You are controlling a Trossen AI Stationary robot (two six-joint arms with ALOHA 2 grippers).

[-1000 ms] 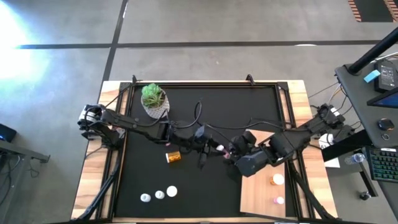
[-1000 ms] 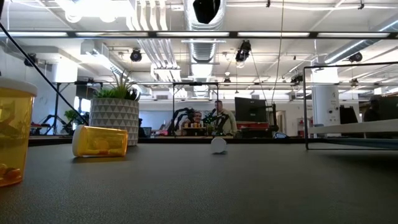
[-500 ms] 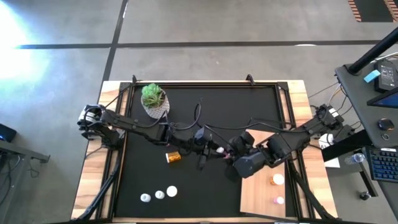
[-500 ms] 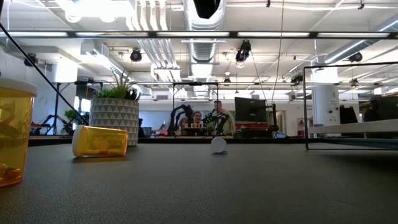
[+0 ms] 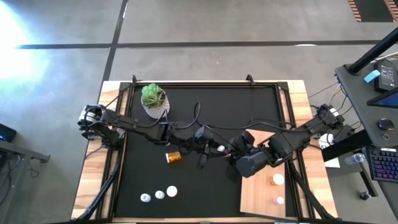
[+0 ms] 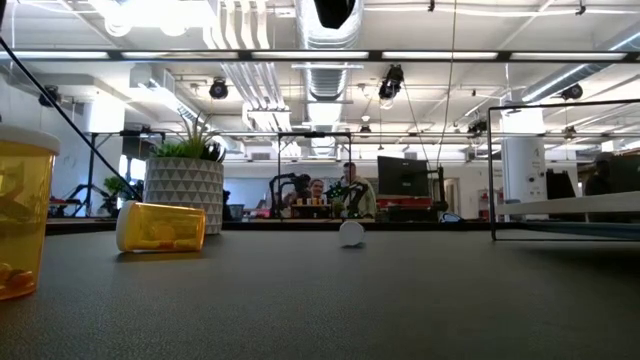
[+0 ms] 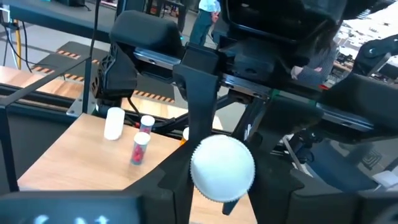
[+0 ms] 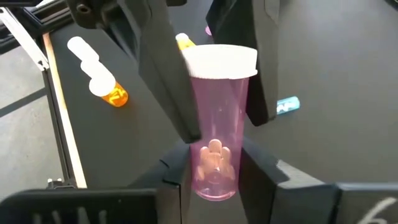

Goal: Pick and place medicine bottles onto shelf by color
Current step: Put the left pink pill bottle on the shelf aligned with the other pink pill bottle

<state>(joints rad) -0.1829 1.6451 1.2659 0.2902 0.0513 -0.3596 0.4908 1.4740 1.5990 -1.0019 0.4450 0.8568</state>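
A pink medicine bottle [image 8: 216,124] with a white cap [image 7: 222,169] hangs over the middle of the black mat [image 5: 249,106], tilted cap end up between my two grippers. My left gripper [image 5: 215,148] is shut on its cap end. My right gripper [image 5: 231,153] is shut on its base end. An amber bottle [image 5: 173,157] lies on its side on the mat near the left gripper. Three white-capped bottles [image 5: 159,195] stand near the front edge. The shelf [image 5: 258,198] lies at the front right with at least four bottles [image 5: 277,180] standing on it. My left gripper pinches the pink bottle's cap end [image 8: 198,62] between its two fingers [image 8: 163,81]. The fingers come from the table's left and lie along the bottle's sides. The cap faces back toward the left wrist, and the bottle is clear of the mat. My right gripper pinches the bottle's base end [image 8: 214,180], where the pills lie, between its two fingers [image 8: 176,180]. They come from the table's right and lie along the bottle. The bottle points away from them toward the left gripper, lifted clear.
A potted green plant [image 5: 153,98] stands at the mat's far left. A small teal piece [image 8: 287,106] lies on the mat under the grippers. In the low view an amber bottle [image 6: 20,215] stands close at the left. People sit at desks beyond the table.
My right gripper has crept a little toward the table's left, up to the pink bottle that my left gripper holds. The bottle and the left gripper have stayed where they were.
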